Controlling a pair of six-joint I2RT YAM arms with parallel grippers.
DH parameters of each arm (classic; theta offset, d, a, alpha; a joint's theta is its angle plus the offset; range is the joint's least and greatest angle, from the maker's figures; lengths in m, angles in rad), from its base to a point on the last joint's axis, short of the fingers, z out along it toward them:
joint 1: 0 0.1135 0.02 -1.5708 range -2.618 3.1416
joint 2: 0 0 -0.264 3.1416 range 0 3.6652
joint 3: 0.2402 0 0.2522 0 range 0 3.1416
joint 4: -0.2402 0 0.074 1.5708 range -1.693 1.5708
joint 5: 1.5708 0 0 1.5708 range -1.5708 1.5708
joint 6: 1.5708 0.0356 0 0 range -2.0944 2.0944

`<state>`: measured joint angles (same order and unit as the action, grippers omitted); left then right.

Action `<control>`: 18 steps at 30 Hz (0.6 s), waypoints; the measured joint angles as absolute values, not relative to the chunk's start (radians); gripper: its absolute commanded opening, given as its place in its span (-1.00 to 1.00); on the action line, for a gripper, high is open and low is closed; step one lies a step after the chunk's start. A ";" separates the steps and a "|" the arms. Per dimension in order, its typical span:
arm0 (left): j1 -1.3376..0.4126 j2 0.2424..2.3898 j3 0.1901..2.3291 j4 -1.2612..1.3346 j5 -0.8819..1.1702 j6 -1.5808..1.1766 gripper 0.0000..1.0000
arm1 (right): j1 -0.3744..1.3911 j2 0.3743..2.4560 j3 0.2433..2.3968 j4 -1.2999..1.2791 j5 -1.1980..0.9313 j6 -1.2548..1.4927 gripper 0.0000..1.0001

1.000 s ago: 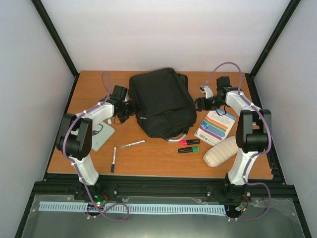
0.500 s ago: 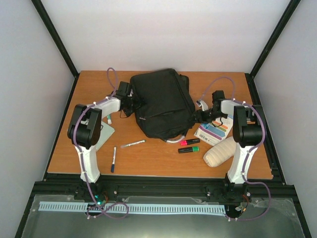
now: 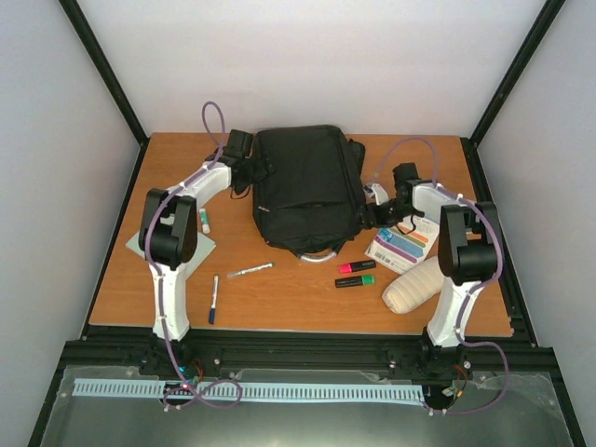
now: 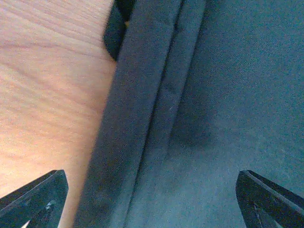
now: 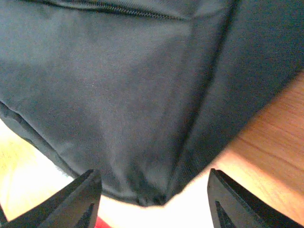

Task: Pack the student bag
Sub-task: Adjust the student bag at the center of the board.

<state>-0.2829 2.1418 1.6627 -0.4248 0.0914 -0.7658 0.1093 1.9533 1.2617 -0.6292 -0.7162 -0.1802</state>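
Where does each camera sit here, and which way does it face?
Top external: above and behind the robot, looking down on table, student bag, left arm and right arm.
Left wrist: on the left arm, facing the bag's left edge; left claw fingertips in bottom corners.
Right wrist: on the right arm, facing the bag's side; right claw fingertips at the bottom.
Shared: both wrist views show the bag's black fabric and the table.

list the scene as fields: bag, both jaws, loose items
bag: black, flat on table
left jaws: open, straddling bag's left edge
right jaws: open, at bag's right edge
right of bag: booklet, two highlighters, pouch
left of bag: notebook, two pens, glue stick
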 measured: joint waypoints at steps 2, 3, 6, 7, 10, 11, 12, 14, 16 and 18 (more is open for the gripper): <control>-0.283 2.099 1.645 -0.450 0.044 -0.767 1.00 | 0.097 1.910 1.259 -0.660 -0.682 -0.199 0.36; -0.283 2.072 1.627 -0.457 0.025 -0.767 0.99 | 0.089 1.878 1.258 -0.675 -0.661 -0.210 0.37; -0.284 1.950 1.542 -0.482 -0.018 -0.770 0.99 | 0.056 1.745 1.254 -0.715 -0.606 -0.250 0.39; -0.288 1.908 1.513 -0.477 -0.025 -0.770 1.00 | 0.042 1.708 1.254 -0.723 -0.595 -0.258 0.39; -0.327 1.761 1.387 -0.393 -0.043 -0.762 0.99 | -0.011 1.611 1.251 -0.743 -0.569 -0.286 0.40; -0.355 1.707 1.337 -0.347 -0.045 -0.757 0.99 | -0.031 1.583 1.243 -0.748 -0.559 -0.294 0.40; -0.387 1.660 1.293 -0.298 -0.041 -0.749 1.00 | -0.053 1.557 1.231 -0.755 -0.551 -0.300 0.40; -0.452 1.581 1.226 -0.203 -0.007 -0.727 0.99 | -0.085 1.517 1.205 -0.768 -0.537 -0.308 0.41; -0.506 1.541 1.214 -0.150 0.055 -0.702 0.99 | -0.111 1.472 1.166 -0.776 -0.522 -0.315 0.43; -0.551 1.533 1.240 -0.129 0.109 -0.661 1.00 | -0.126 1.422 1.124 -0.784 -0.502 -0.318 0.45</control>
<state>-0.5510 1.5326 1.2400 -0.1291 0.1093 -0.6609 -0.1265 1.4216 1.1240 -0.7841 -0.5022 -0.3180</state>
